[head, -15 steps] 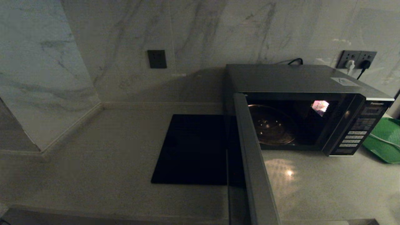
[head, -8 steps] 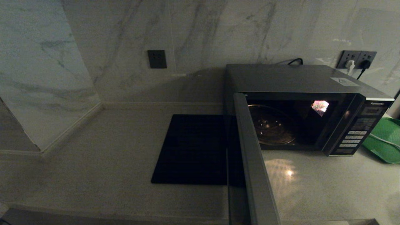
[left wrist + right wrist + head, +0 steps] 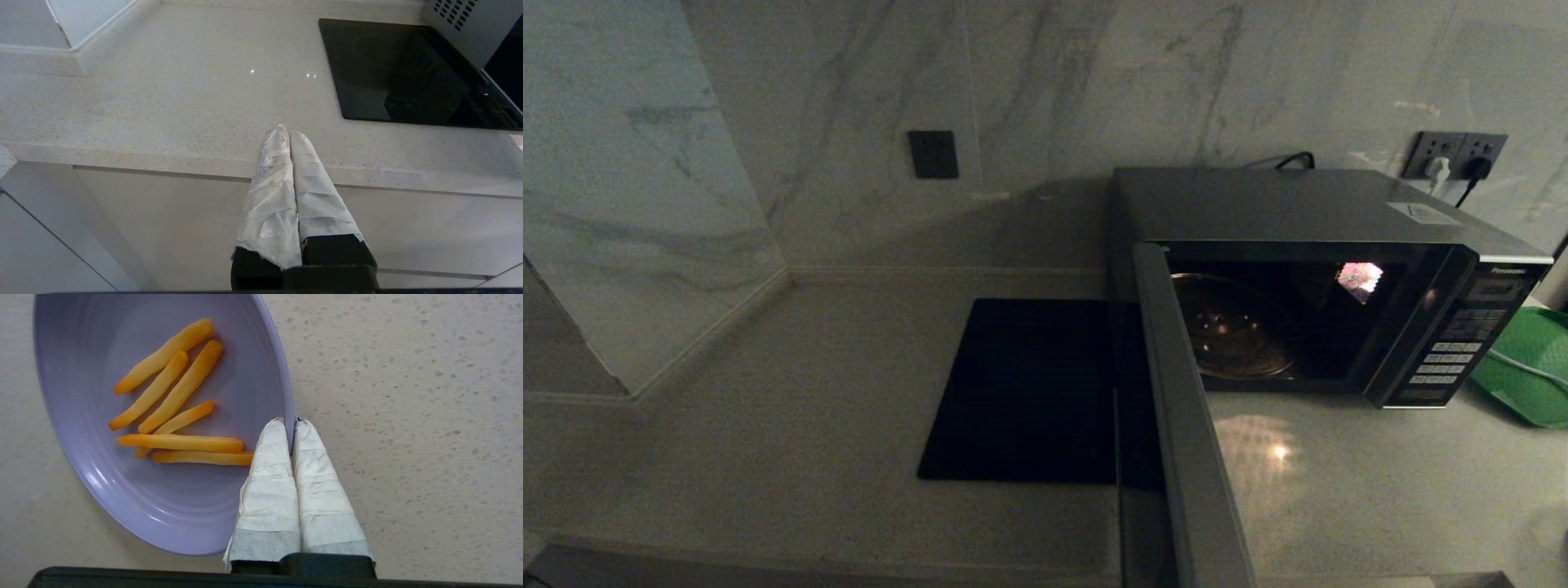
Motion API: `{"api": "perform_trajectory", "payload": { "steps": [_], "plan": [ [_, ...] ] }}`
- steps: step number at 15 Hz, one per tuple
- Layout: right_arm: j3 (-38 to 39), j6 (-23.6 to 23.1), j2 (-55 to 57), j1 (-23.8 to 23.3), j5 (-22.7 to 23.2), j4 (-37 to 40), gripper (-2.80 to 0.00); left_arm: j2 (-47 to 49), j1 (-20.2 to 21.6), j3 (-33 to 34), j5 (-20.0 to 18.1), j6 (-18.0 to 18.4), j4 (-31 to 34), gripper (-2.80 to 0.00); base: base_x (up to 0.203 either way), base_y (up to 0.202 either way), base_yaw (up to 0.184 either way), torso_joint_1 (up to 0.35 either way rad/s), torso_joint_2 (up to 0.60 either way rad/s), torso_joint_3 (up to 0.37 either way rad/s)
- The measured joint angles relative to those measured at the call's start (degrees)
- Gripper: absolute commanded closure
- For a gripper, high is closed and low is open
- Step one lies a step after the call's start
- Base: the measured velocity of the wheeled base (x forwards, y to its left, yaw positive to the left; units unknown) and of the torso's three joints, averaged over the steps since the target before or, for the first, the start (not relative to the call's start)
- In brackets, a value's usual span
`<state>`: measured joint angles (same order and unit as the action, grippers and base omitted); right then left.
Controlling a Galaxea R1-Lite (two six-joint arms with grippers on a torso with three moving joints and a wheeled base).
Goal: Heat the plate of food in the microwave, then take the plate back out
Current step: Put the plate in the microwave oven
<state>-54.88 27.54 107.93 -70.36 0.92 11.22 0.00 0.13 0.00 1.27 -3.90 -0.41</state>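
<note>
The microwave (image 3: 1307,212) stands at the right of the counter with its door (image 3: 1184,425) swung wide open toward me and its cavity lit. Inside lies only the clear glass turntable (image 3: 1233,327). The pale lilac plate of food (image 3: 163,506), with several orange sticks (image 3: 179,443) on it, shows only in the right wrist view, over the speckled counter. My right gripper (image 3: 291,421) is shut on the plate's rim, one finger inside and one outside. My left gripper (image 3: 288,130) is shut on nothing, low in front of the counter's edge. Neither arm shows in the head view.
A flat black square mat (image 3: 1029,392) lies left of the microwave, partly behind the open door. A green tray (image 3: 1531,367) sits at the far right beside the button panel (image 3: 1445,359). Marble walls close the back and left corner.
</note>
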Motion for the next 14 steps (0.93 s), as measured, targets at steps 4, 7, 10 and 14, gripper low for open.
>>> {"api": "perform_trajectory", "payload": {
  "steps": [4,7,10,14],
  "plan": [
    [0.3,-0.2,-1.8,0.8,4.0,0.0,0.00,0.0,-0.1,0.0,0.0,0.0,0.0,0.00,0.000,0.000,0.000,0.000,0.00,0.000],
    [0.5,-0.3,-3.0,1.4,4.1,0.0,0.00,0.0,0.0,0.0,0.0,0.0,0.0,0.00,0.000,0.000,0.000,0.000,0.00,0.000],
    [2.1,-2.4,-4.8,4.0,4.4,0.0,0.00,0.0,-0.1,0.0,0.0,0.0,0.0,0.00,0.000,0.000,0.000,0.000,0.00,0.000],
    [5.0,-2.5,-10.3,10.8,4.4,0.0,0.00,0.0,0.0,0.0,0.0,0.0,0.0,0.00,0.000,0.000,0.000,0.000,0.00,0.000]
  ]
}}
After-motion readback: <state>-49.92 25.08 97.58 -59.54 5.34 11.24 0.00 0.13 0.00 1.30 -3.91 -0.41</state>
